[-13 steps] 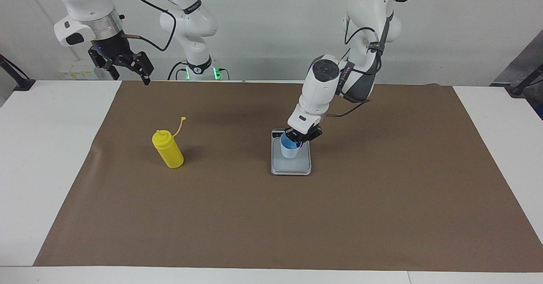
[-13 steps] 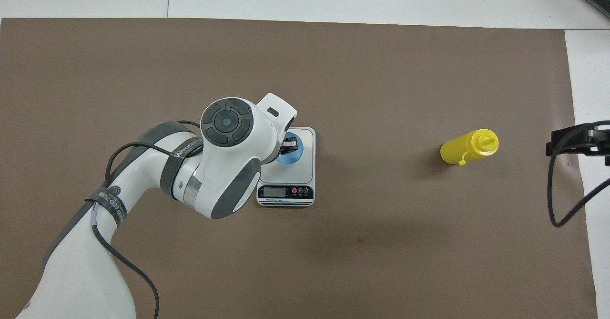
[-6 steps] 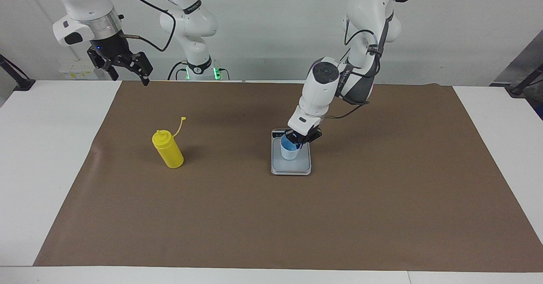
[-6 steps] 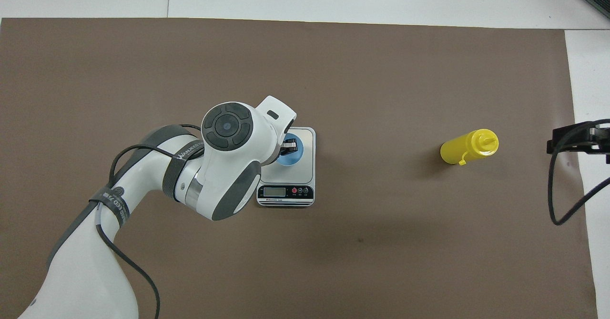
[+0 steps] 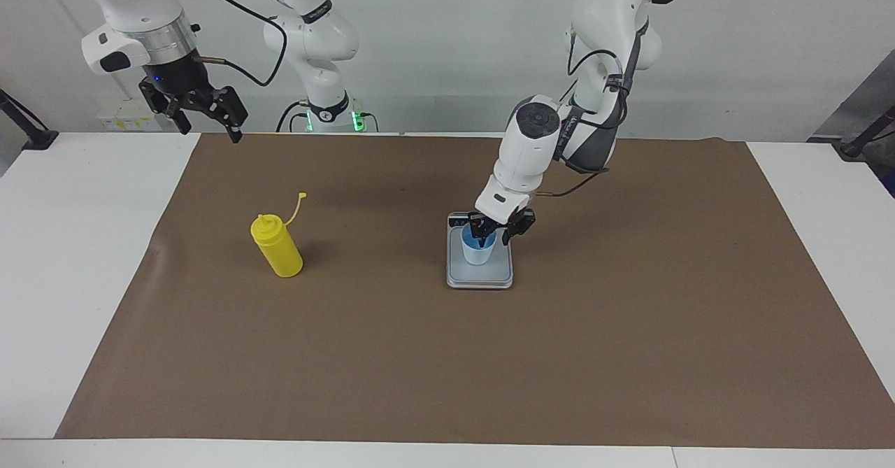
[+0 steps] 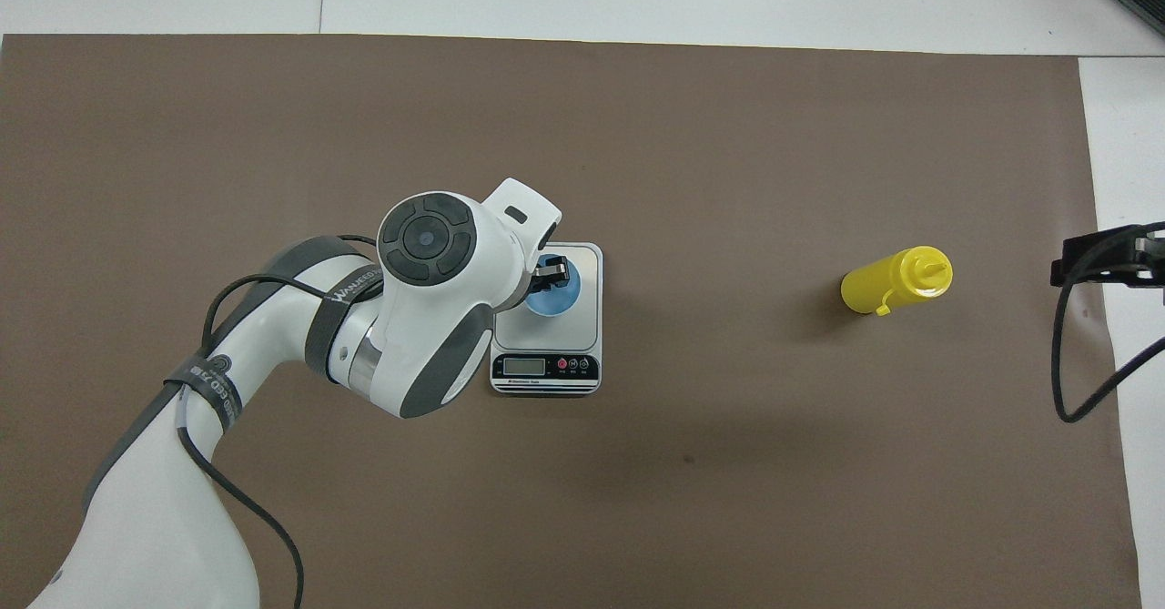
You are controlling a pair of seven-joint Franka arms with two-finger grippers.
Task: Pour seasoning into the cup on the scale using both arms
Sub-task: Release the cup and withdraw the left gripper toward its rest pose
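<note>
bottle (image 5: 277,246) | upright on mat, toward right arm's end | looks light, squeezable, slick; grip mid-body | cup (image 5: 479,247) | on scale (image 5: 480,278) | left gripper (image 5: 498,233) parted at cup rim | right gripper (image 5: 203,112) wide, waiting

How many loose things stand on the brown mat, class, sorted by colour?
Yellow: 1, the squeeze bottle
Light blue: 1, the cup
Silver-grey: 1, the scale, which bears the cup
Total: 3
</note>
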